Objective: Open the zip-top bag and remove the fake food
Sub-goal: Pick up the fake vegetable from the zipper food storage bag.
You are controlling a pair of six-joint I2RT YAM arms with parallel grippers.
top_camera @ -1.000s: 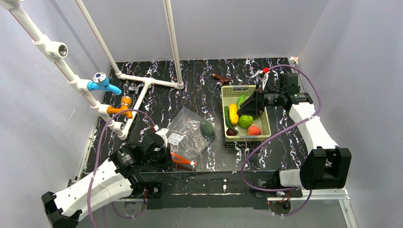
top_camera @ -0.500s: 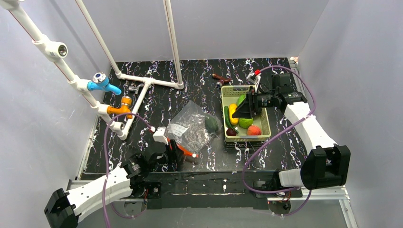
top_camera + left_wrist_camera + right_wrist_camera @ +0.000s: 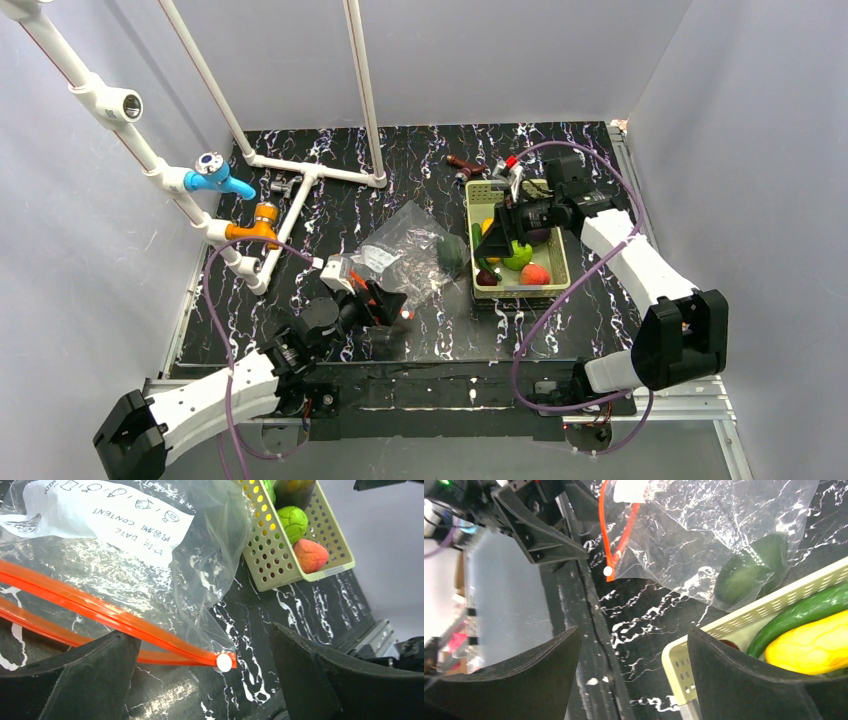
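**Left gripper** (image 3: pixel 205 632): the jaws are found spread wide with nothing held. A second ago they were clamped on the orange-red zipper strip (image 3: pixel 100 610). It has since been released and lies between the open fingers, its two tracks parted.

**Bag:** the clear crinkly plastic zip-top bag (image 3: pixel 400 255) has been shifted toward the yellow-green perforated plastic basket (image 3: pixel 525 290). It rests just beside the basket on the black marbled table (image 3: pixel 410 165).

**Contents:** one dark green fake food piece (image 3: pixel 749 572) is noted inside the bag. A green cucumber (image 3: pixel 804 612), yellow piece (image 3: pixel 819 650), round green fruit (image 3: pixel 292 520) and red-orange tomato (image 3: pixel 311 555) lie in the basket.

**Right gripper** (image 3: pixel 634 629): the jaws are apart and empty, and it has been moved to the basket's bag-side edge.

**Assessment:** the bag is judged opened, with one removal outstanding.
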